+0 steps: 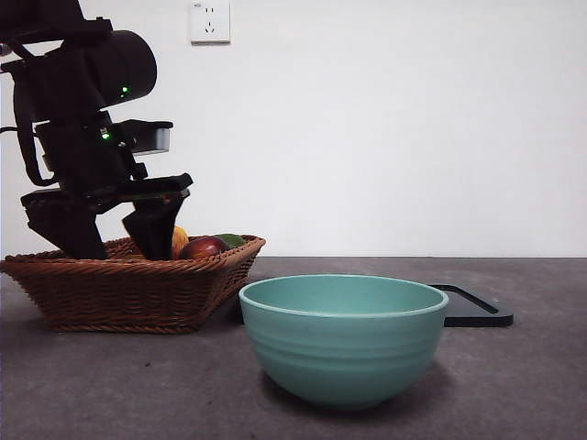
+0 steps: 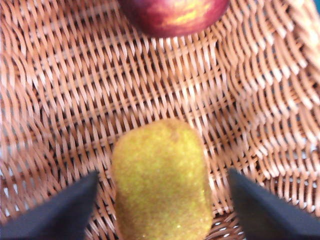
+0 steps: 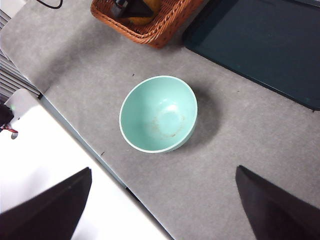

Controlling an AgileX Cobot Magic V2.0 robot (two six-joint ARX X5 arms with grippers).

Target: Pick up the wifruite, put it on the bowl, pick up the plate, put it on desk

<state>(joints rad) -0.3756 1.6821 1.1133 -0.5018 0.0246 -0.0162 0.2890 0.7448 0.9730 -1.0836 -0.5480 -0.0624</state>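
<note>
- Front view: the left gripper (image 1: 115, 240) reaches down into a brown wicker basket (image 1: 128, 291) at the left of the desk (image 1: 532, 385), its black jaws dipping below the rim beside a dark red fruit (image 1: 204, 247), with a yellow fruit and something green behind. The mint-teal bowl (image 1: 343, 337) stands empty in the foreground, just right of the basket, and a flat black tray (image 1: 477, 307) lies behind it.
- Left wrist view: the jaws stand open on either side of the wifruite (image 2: 161, 182), a golden-brown oval lying on the basket's woven floor (image 2: 75, 100); neither jaw visibly touches it. A red-and-yellow streaked apple (image 2: 172, 15) sits further along the weave.
- Right wrist view: the right gripper (image 3: 162, 210) hangs high above the desk's near edge with its jaws wide apart and empty, looking down on the bowl (image 3: 158, 114), the basket corner (image 3: 150, 22) and the dark tray (image 3: 260, 45).
</note>
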